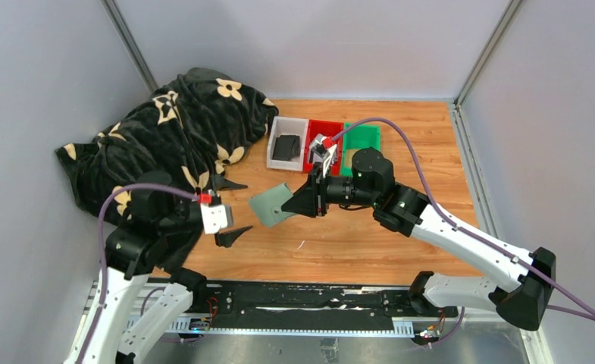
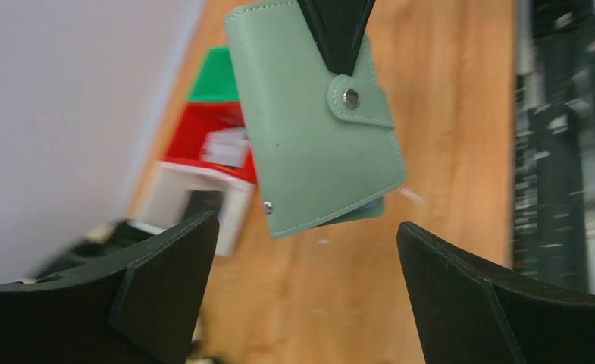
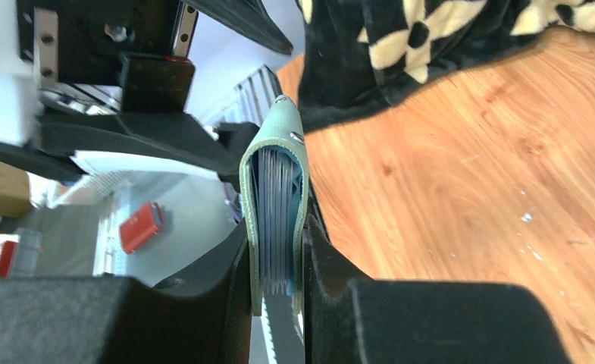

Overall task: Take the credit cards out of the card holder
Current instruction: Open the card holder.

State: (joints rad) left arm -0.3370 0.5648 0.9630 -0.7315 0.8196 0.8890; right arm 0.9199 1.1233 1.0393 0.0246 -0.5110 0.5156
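right gripper (image 1: 288, 205) clamped on holder (image 1: 270, 205), jaws narrow, pinching its covers. holder shut, tab snapped, lifted over table (image 1: 370, 243) centre. cards (image 3: 279, 220) stacked inside. left gripper (image 1: 236, 210) spread wide, holding nothing, just left of holder, not touching.

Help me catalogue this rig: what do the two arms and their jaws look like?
The left arm and right arm have white links and black joints. Jaws are black, wedge-shaped, tapering to points. A purple cable with a red plug runs to each white wrist block.
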